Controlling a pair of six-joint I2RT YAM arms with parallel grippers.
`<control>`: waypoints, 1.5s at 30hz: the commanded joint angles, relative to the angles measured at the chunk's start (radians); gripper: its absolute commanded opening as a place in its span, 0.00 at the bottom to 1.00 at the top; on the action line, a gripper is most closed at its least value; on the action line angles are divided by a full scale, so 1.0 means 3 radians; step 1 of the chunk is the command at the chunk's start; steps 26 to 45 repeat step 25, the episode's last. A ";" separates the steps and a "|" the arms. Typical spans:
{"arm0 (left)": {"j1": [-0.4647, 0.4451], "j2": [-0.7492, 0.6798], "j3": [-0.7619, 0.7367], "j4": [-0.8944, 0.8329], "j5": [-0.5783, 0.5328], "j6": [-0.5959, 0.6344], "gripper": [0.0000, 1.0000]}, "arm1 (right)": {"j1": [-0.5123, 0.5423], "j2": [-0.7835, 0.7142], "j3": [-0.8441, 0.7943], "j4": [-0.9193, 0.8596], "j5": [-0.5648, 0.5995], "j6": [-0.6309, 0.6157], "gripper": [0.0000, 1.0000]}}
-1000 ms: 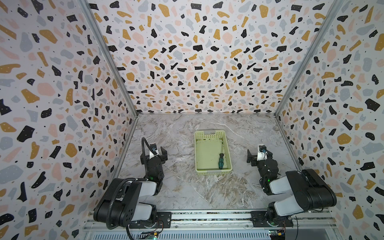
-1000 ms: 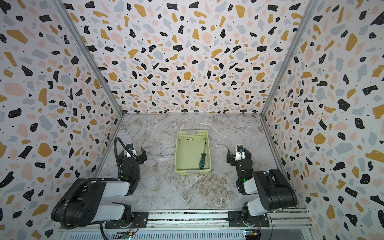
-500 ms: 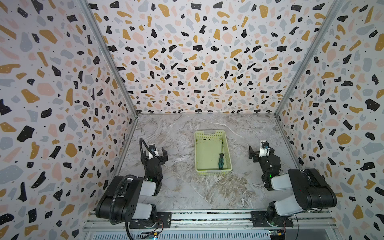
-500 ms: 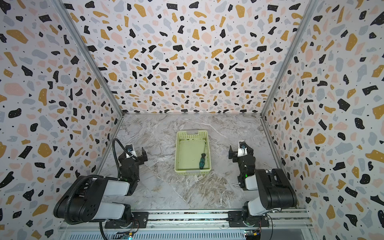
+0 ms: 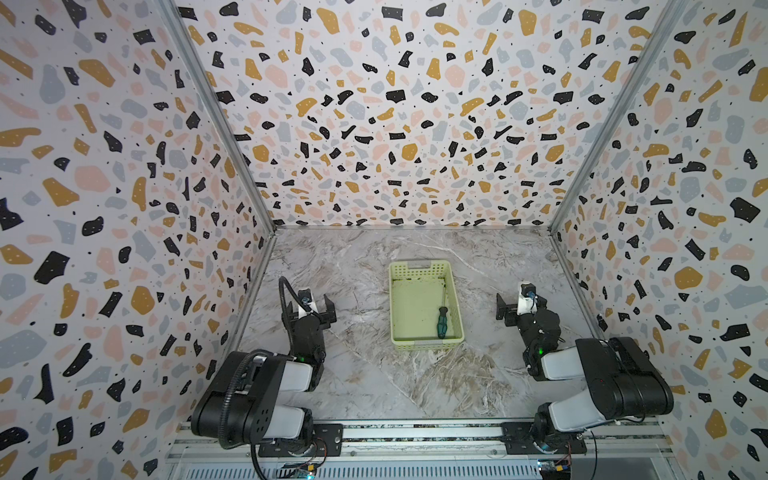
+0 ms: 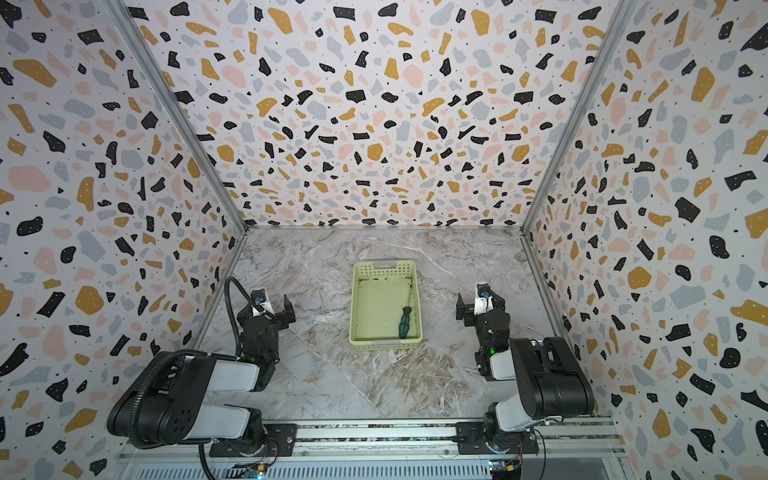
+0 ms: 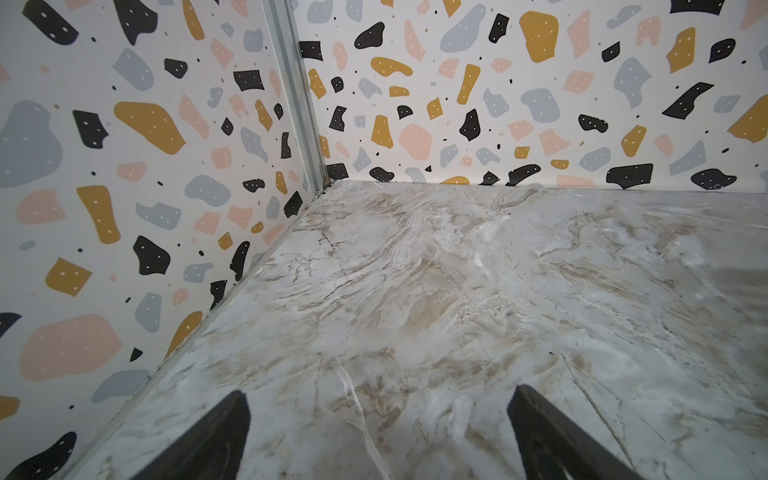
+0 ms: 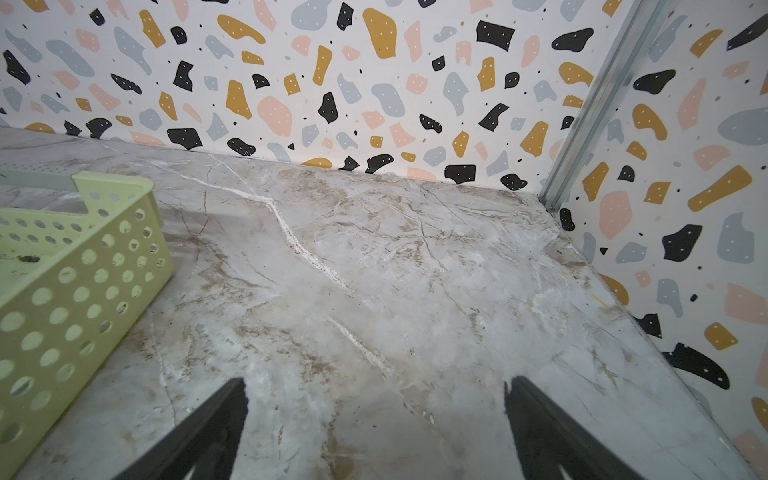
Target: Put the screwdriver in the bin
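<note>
The pale yellow-green bin (image 5: 419, 266) (image 6: 384, 268) stands mid-table in both top views. The screwdriver (image 5: 441, 322) (image 6: 404, 322) lies flat inside it along the right wall, with its green-and-black handle toward the front. My left gripper (image 5: 309, 305) (image 6: 268, 309) hovers left of the bin, open and empty; in the left wrist view (image 7: 379, 397) only bare marble shows between its jaws. My right gripper (image 5: 521, 307) (image 6: 481, 306) is right of the bin, also open and empty (image 8: 376, 383). The right wrist view shows one corner of the bin (image 8: 75, 299).
Terrazzo-patterned walls (image 5: 374, 124) close in the marble table (image 5: 395, 382) on three sides. A metal rail (image 5: 415, 432) with both arm bases runs along the front edge. Both arms are folded low near that rail.
Both arms have shifted only slightly near the front, and both grippers stay open. The screwdriver and the bin have not moved.
</note>
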 commanded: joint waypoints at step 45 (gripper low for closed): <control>0.0020 -0.0023 0.0049 0.0116 -0.0064 -0.0024 0.99 | -0.0025 -0.0005 0.0073 -0.0036 -0.0043 0.0053 0.99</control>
